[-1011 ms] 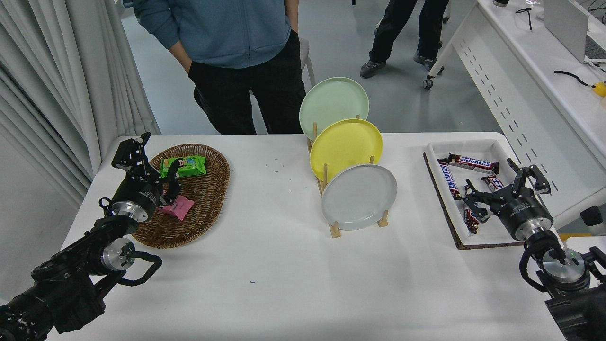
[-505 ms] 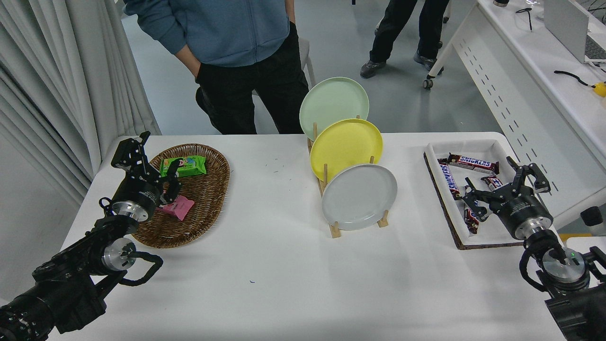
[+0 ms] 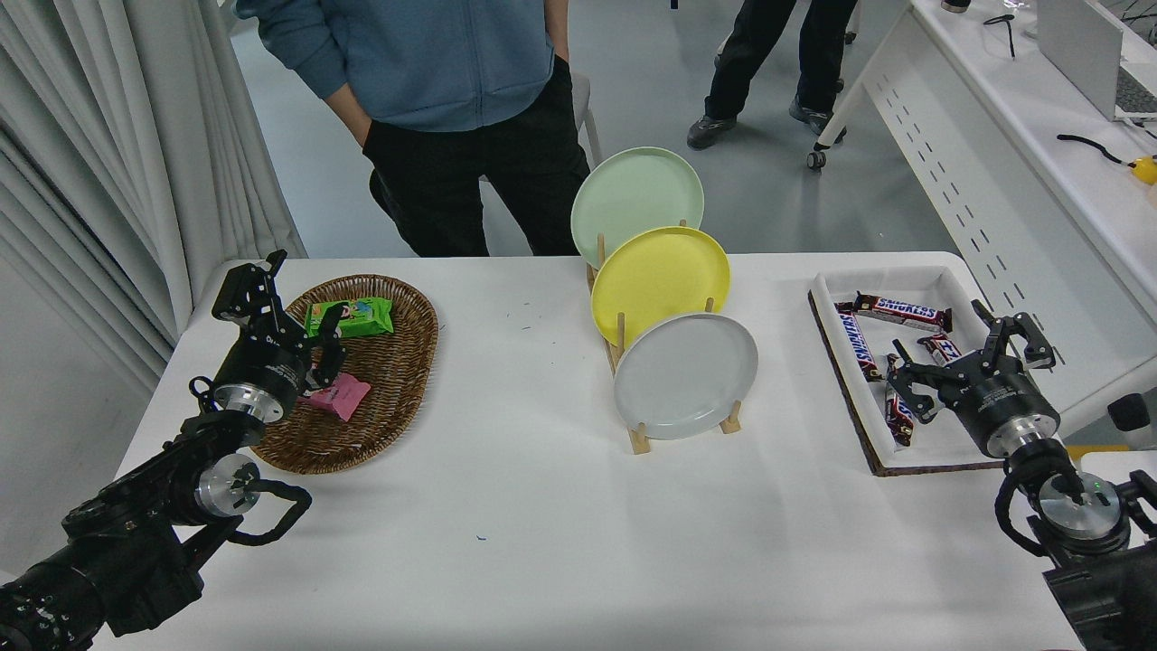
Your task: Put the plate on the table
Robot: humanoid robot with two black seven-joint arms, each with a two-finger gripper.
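The light-grey plate (image 3: 685, 374) stands on edge in the front slot of a wooden rack (image 3: 638, 437) on the white table (image 3: 542, 524), in front of a yellow plate (image 3: 660, 278) and a pale green plate (image 3: 636, 202). My right gripper (image 3: 972, 348) is open and empty over the white tray at the right, well to the right of the grey plate. My left gripper (image 3: 287, 298) is open and empty, parked over the wicker basket at the left.
A wicker basket (image 3: 398, 380) holds a green packet (image 3: 350, 316) and a pink packet (image 3: 340, 396). A white tray (image 3: 827, 298) holds several chocolate bars (image 3: 902, 311). A person in a blue top (image 3: 434, 63) stands at the far edge. A white perforated desk (image 3: 985, 181) stands at the right.
My right gripper has stayed still over the tray. The person at the far side shifted a little. The plates have not moved.
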